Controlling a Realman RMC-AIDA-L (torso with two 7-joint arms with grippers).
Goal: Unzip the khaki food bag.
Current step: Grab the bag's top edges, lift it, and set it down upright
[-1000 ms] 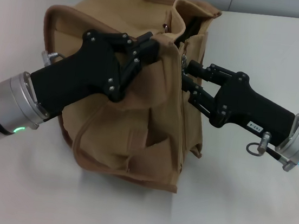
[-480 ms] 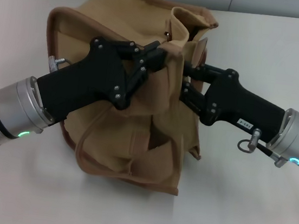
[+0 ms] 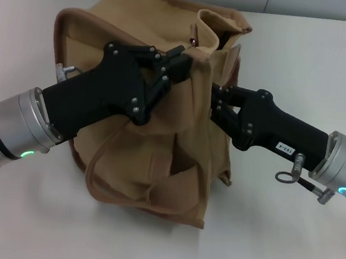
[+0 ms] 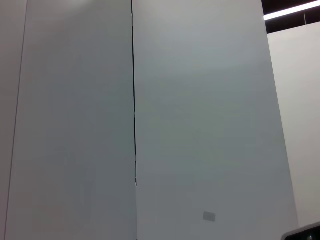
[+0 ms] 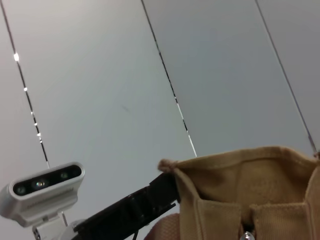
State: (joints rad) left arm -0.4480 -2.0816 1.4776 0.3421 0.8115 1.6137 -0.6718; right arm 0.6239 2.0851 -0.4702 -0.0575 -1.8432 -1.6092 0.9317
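**Both grippers at the top of the tan bag**

Head view: the khaki food bag (image 3: pixel 160 134), a boxy tan canvas tote with brown piping along its edges, stands slumped in the middle of the white table (image 3: pixel 285 244). The black left gripper (image 3: pixel 180 64) reaches in from the left and pinches a raised fold of canvas at the bag's upper edge, its fingers pressed together on the cloth. The black right gripper (image 3: pixel 217 103) comes in from the right, its tip against the bag's side just beside that fold; the fingertips are at the edge of the canvas, nearly together and still closing. A webbing handle (image 3: pixel 104 152) hangs in a loop down the bag's near face.

Left wrist view: only grey wall panels (image 4: pixel 200 125) with a dark seam between them.

Right wrist view: the bag's tan upper rim (image 5: pixel 240 170) fills the lower corner, with a small silver zipper pull (image 5: pixel 246 235) at the edge of the picture. The left gripper's black body shows beside the rim, and that gripper's white wrist camera (image 5: pixel 42 192) sits farther off.
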